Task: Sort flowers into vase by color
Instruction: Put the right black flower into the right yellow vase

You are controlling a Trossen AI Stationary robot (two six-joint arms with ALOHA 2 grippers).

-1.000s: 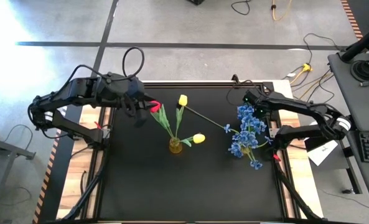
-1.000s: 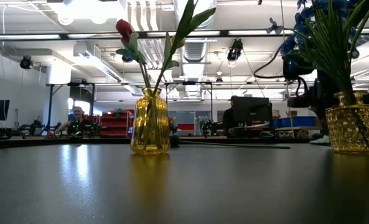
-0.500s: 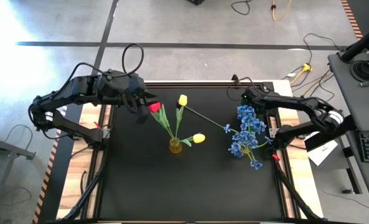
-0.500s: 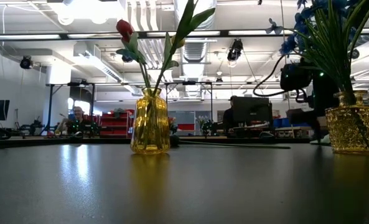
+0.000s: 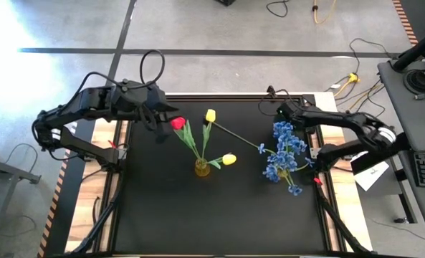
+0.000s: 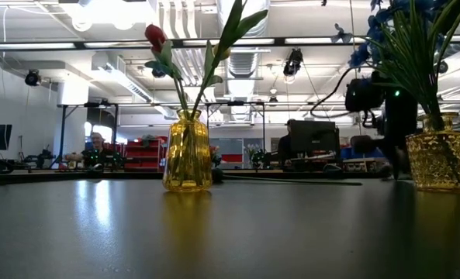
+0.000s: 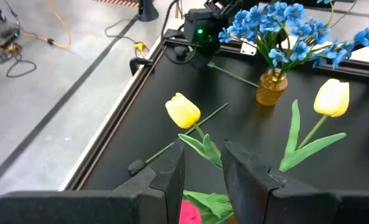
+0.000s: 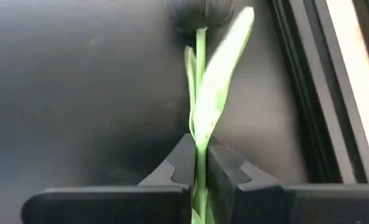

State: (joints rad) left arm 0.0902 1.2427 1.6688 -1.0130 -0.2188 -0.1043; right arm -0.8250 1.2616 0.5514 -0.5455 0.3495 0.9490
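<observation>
Drawn back a little since the earlier frame, the left hand (image 5: 163, 119) now sits just to the left of the red tulip (image 5: 178, 123), whose head shows clear of it where a second ago the hand covered part of it. In the left wrist view its two fingers (image 7: 172, 174) stand a narrow gap apart with nothing pinched between them, and the red head sits just below that gap.

The red tulip stands in the yellow glass vase (image 5: 202, 168) at the middle of the black counter (image 5: 219, 222), leaning out to the left. Two yellow tulips share that vase: one (image 5: 211, 115) reaches toward the far edge, the other (image 5: 228, 159) bends low to the right. A loose thin stem (image 5: 239, 135) lies flat on the counter between this vase and the blue flowers.

Right of centre, the sprays of small blue blossoms (image 5: 285, 149) spread over a second, cut-glass vase (image 6: 440, 159) and hide it from above.

The right hand (image 5: 284, 110) has edged toward the far edge of the counter and its fingers have come together. It is low at the back right corner, just behind the blue sprays. In the right wrist view its fingers are clamped on a green stem (image 8: 200, 74) with a long pale leaf, lying along the counter. The dark shape at the far end of that stem is too dim to name, so which flower it belongs to cannot be told.
</observation>
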